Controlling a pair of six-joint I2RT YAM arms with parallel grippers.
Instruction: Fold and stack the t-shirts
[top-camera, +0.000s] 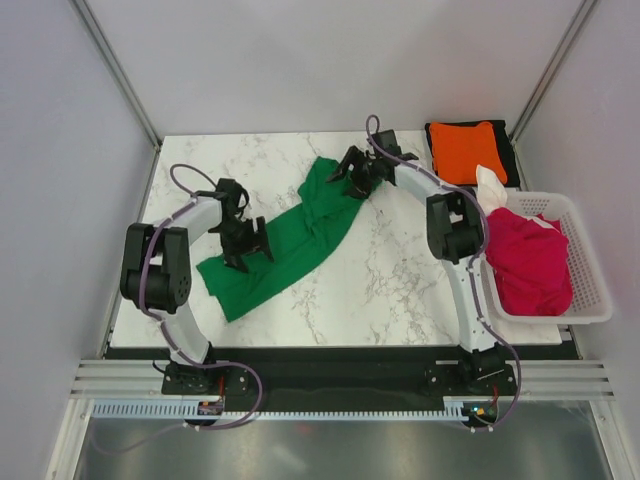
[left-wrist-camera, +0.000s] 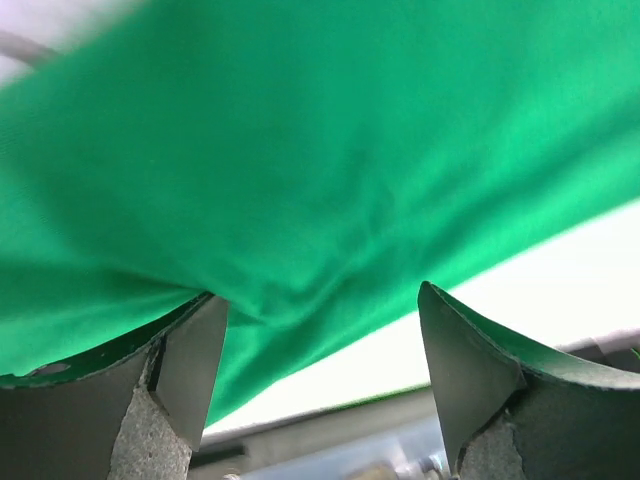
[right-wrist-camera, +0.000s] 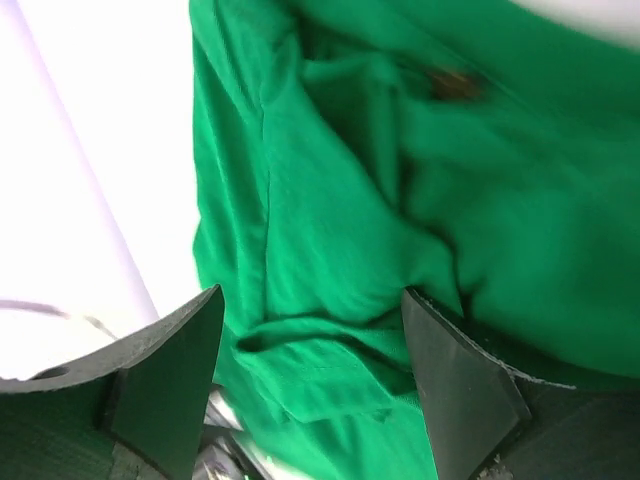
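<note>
Both arms reach inward, left gripper (top-camera: 247, 250) and right gripper (top-camera: 350, 175) spread wide over the bright green cloth t-shirt (top-camera: 305, 235), which lies diagonally, near-left to far-right.

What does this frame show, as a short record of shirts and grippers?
shirt in work: green shirt, stretched out on the table
left gripper: open, at its near end
right gripper: open, at its far end
stack: orange shirt on black shirt, far right
basket: red shirt inside, white shirt at its corner
</note>
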